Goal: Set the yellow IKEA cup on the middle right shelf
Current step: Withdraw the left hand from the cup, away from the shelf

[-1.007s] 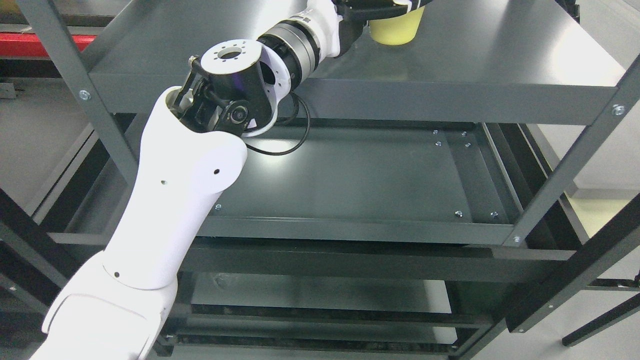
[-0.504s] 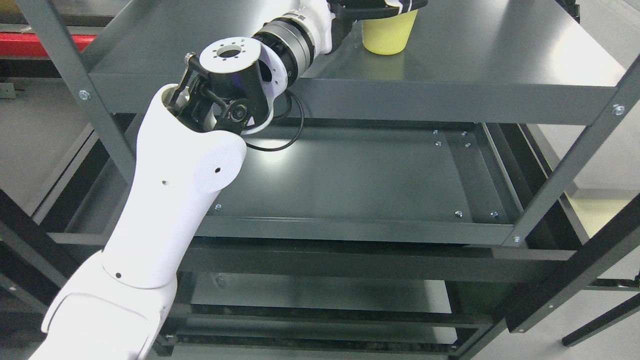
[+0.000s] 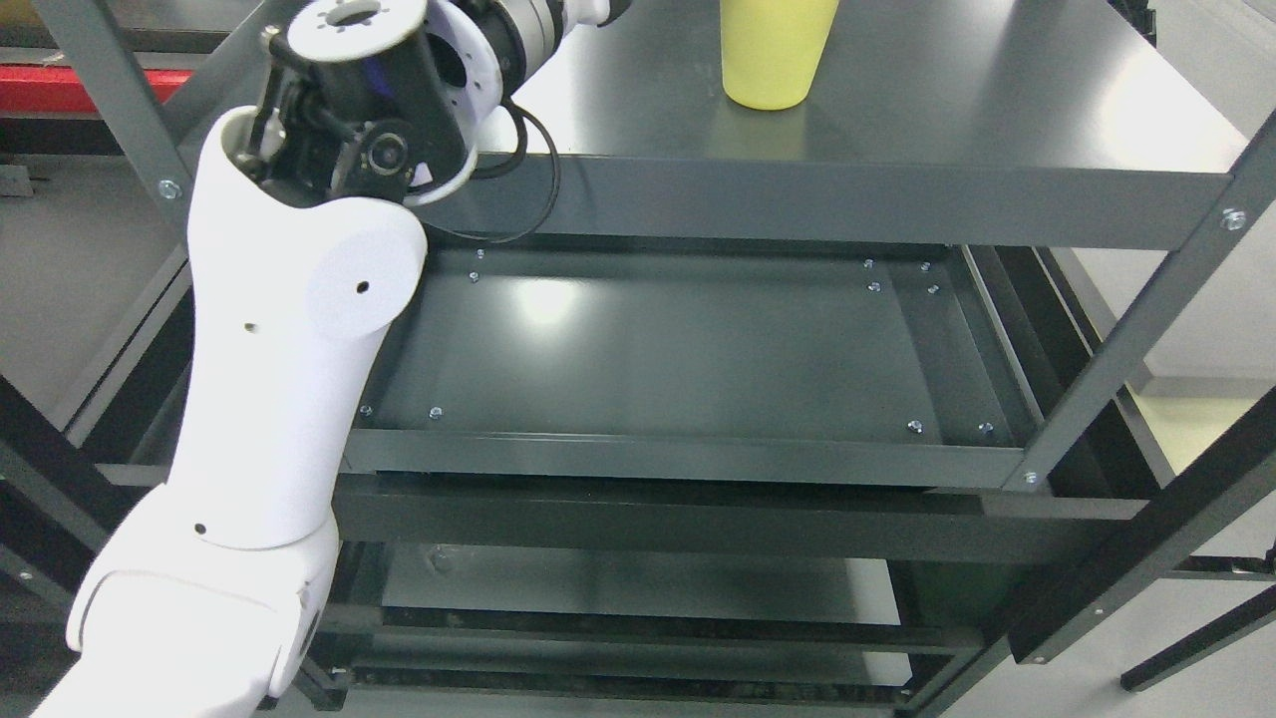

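A: Logging item one: yellow cup (image 3: 776, 55), upright, standing on the dark grey shelf (image 3: 997, 100) at about twelve o'clock in the head view. Its top runs off the upper edge, so the rim is not shown.

B: Contact with anything?

A: None visible. Base rests on the shelf surface; nothing touches its sides. It sits right of the shelf's middle, set in from the front lip.

B: Item two, the arm?

A: Left arm (image 3: 289, 329), white, entering from seven o'clock and rising to the eleven o'clock corner. Black elbow joint (image 3: 364, 150) lies near the shelf's left front edge; the forearm leaves the frame at the top.

B: State of the left hand?

A: Out of frame. Whether its fingers are spread or curled, I cannot tell. It is plainly not on the cup. Right arm: not shown.

B: Other stock?

A: Lower shelf tray (image 3: 678, 349) beneath, bare metal with screws; further tiers under that.

B: Progress entry?

A: Judged as placement done: cup set down and standing free. Whether this tier counts as the middle one cannot be confirmed here. Remaining, by my reckoning: clearing the arm from the rack without brushing the upright at ten o'clock.
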### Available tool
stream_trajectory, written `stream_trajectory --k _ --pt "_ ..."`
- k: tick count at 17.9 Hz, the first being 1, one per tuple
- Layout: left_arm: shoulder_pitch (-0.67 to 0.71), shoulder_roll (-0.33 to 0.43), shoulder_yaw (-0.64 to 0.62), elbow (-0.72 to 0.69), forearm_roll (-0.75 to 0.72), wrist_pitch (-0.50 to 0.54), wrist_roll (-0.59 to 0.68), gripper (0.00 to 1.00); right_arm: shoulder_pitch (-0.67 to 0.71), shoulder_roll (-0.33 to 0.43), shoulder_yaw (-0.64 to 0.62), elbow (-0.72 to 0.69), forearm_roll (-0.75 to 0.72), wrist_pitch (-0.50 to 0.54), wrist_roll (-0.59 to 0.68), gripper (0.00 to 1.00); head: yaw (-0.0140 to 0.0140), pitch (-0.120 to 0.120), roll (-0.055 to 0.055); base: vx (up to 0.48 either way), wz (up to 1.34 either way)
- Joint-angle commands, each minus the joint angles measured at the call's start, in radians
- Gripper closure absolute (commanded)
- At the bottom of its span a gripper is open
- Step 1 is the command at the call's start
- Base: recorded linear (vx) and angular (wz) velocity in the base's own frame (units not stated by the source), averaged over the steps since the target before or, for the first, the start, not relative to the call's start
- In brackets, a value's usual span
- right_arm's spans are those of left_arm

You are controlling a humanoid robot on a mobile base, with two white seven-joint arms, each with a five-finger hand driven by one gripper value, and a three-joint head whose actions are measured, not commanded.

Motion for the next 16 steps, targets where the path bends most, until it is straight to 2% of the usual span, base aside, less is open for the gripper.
stream_trajectory --k 1,2,5,9,12,14,16 --pt "-0.029 0.018 0.202 -0.052 0.014 0.068 -0.181 0.05 0.014 -0.017 0.017 0.000 -0.025 -0.001 -0.001 0.01 0.0000 0.000 0.000 0.000 0.00" --pt "-0.027 0.018 0.208 -0.054 0.014 0.101 -0.231 0.05 0.014 -0.017 0.017 0.000 -0.025 -0.001 -0.001 0.01 0.0000 0.000 0.000 0.000 0.00" --pt "-0.027 0.018 0.211 -0.061 0.016 0.112 -0.384 0.06 0.014 -0.017 0.017 0.000 -0.025 -0.001 -0.001 0.00 0.0000 0.000 0.000 0.000 0.00" --pt "-0.019 0.018 0.210 -0.110 0.019 0.124 -0.692 0.06 0.014 -0.017 0.017 0.000 -0.025 -0.001 -0.001 0.01 0.0000 0.000 0.000 0.000 0.00" --pt "0.028 0.018 0.193 -0.172 0.029 0.202 -0.890 0.06 0.014 -0.017 0.017 0.000 -0.025 -0.001 -0.001 0.01 0.0000 0.000 0.000 0.000 0.00" --pt "0.082 0.018 0.146 -0.207 0.045 0.219 -0.990 0.06 0.014 -0.017 0.017 0.000 -0.025 -0.001 -0.001 0.01 0.0000 0.000 0.000 0.000 0.00" --pt "0.134 0.020 0.066 -0.209 0.049 0.219 -1.015 0.06 0.014 -0.017 0.017 0.000 -0.025 -0.001 -0.001 0.01 0.0000 0.000 0.000 0.000 0.00"
